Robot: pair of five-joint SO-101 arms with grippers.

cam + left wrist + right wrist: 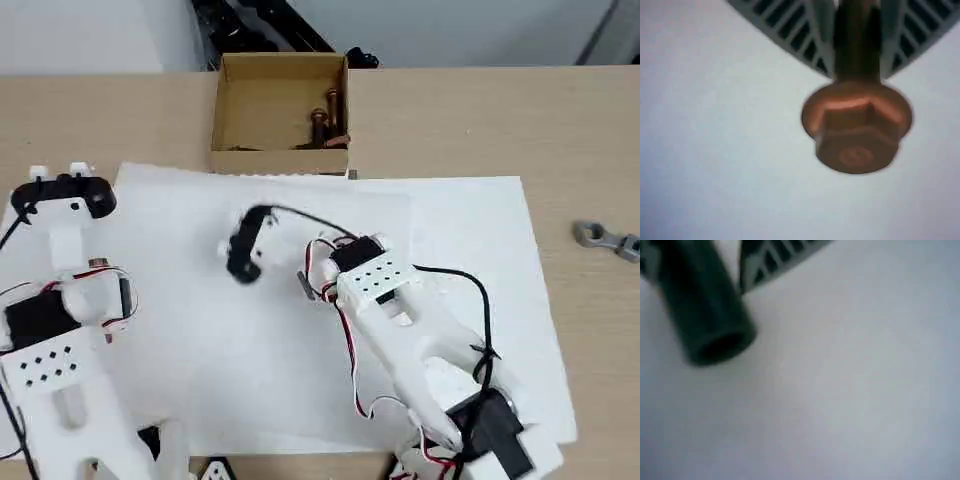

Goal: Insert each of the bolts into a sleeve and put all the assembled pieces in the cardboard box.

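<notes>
A copper bolt point(857, 127) with a flanged hex head sticks out between the ribbed fingers point(790, 35) of my left gripper point(857, 47), which is shut on its shank above the white sheet. In the high view that gripper point(97, 268) hangs over the sheet's left edge. My right gripper point(695, 262) is shut on a dark sleeve point(707, 322), whose open end faces the camera. In the high view it point(308, 283) sits near the sheet's middle. The cardboard box point(280, 160) stands at the back, with assembled pieces point(325, 122) in its right corner.
A white paper sheet point(470, 240) covers the table's middle. A metal wrench point(605, 238) lies on the bare wood at the right. Dark equipment point(250, 25) sits behind the box. Black cables point(480, 300) run along the right arm.
</notes>
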